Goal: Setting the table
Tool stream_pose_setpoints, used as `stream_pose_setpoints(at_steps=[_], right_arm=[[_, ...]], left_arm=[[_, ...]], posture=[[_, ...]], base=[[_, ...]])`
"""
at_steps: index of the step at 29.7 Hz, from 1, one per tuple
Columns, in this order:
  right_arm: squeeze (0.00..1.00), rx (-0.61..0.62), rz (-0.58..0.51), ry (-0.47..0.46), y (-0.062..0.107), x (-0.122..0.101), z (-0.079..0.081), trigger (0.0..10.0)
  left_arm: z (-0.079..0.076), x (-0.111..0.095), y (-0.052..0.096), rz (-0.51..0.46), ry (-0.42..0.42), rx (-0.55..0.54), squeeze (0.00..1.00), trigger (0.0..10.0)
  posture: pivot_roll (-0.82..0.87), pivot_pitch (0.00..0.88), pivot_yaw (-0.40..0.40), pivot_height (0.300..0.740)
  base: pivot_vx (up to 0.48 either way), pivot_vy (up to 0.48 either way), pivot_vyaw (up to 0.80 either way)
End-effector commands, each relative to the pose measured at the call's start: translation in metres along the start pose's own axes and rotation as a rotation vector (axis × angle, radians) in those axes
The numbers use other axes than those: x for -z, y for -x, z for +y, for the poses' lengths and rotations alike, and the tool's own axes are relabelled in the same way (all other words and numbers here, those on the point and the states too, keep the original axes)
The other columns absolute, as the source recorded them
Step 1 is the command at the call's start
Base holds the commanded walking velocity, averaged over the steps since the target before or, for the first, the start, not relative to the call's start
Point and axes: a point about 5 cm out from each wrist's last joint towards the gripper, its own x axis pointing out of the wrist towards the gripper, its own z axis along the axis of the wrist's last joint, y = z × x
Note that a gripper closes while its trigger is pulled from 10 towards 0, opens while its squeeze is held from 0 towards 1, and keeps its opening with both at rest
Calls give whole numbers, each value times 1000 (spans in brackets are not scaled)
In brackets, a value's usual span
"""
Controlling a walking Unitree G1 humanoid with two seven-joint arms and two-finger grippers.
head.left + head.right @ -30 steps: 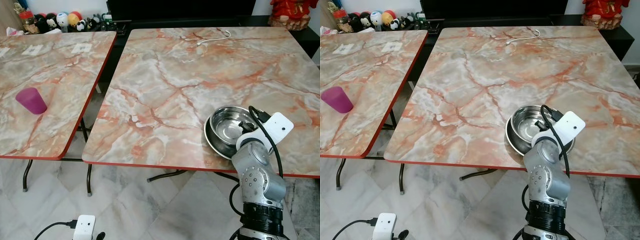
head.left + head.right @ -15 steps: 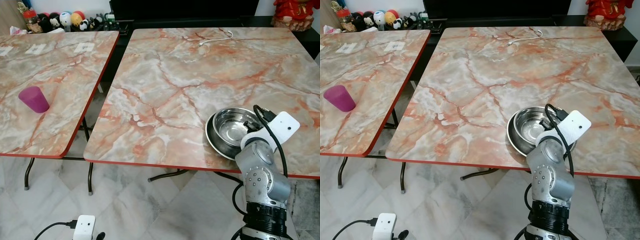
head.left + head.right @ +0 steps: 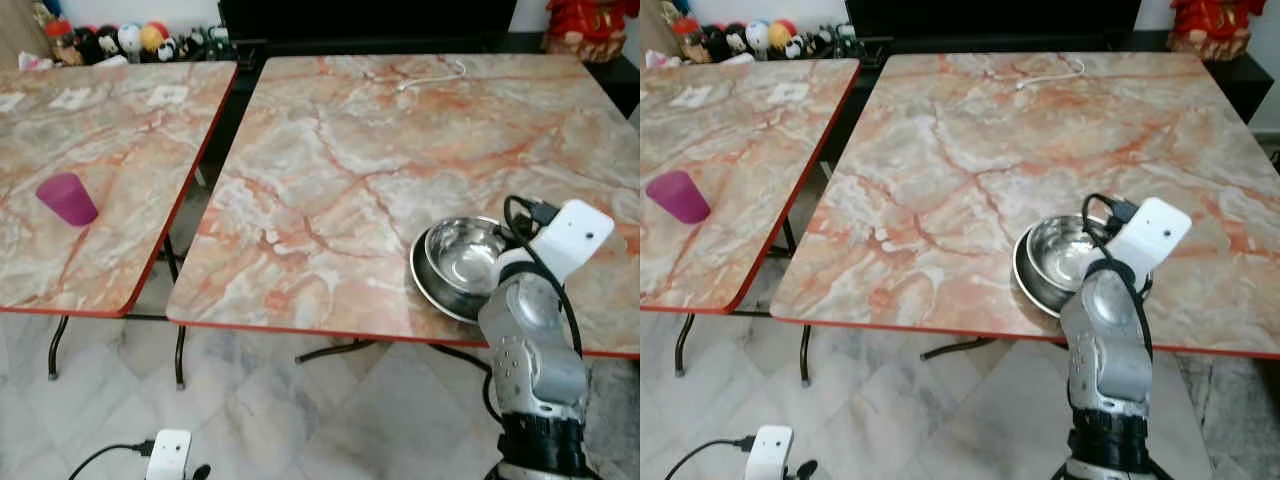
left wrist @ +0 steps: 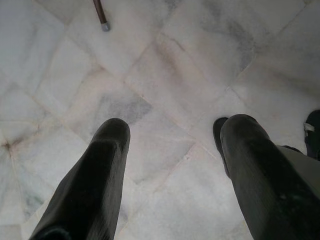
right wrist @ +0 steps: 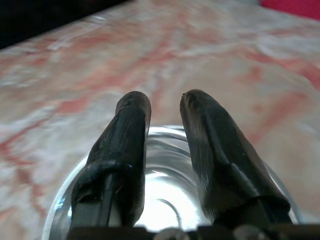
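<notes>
A shiny steel bowl (image 3: 462,258) rests on a steel plate near the front edge of the right marble table (image 3: 380,150). My right arm (image 3: 530,320) stands at that edge, with its white wrist camera (image 3: 572,232) just right of the bowl. In the right wrist view my right gripper (image 5: 165,100) hovers over the bowl (image 5: 165,200), fingers a narrow gap apart with nothing between them. A purple cup (image 3: 66,198) stands upright on the left table (image 3: 120,140). My left gripper (image 4: 172,127) hangs open over the floor.
A white cable (image 3: 430,72) lies at the far side of the right table. Small toys (image 3: 130,38) line the back left, and a red figure (image 3: 590,15) stands at the back right. A gap with table legs (image 3: 178,355) separates the two tables. White marble floor (image 3: 300,420) lies below.
My right wrist has lifted and shifted a little to the right beside the bowl. The bowl and the cup have stayed in place.
</notes>
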Motion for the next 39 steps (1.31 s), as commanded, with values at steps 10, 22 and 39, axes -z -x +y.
stream_pose_setpoints(at_steps=[10,22,39], right_arm=[[0,-270,-67,217,4,12,-11,10000],[0,-340,-105,229,11,19,-1,10000],[0,-310,-150,194,8,17,1,10000]], left_arm=[[3,12,4,31,13,-33,0,10000],[1,13,4,39,43,-44,0,10000],[2,17,4,63,47,-53,0,10000]], posture=[[-139,104,44,740],[-148,38,13,740],[-146,0,24,740]], base=[[0,0,0],[0,0,0],[0,232,0]])
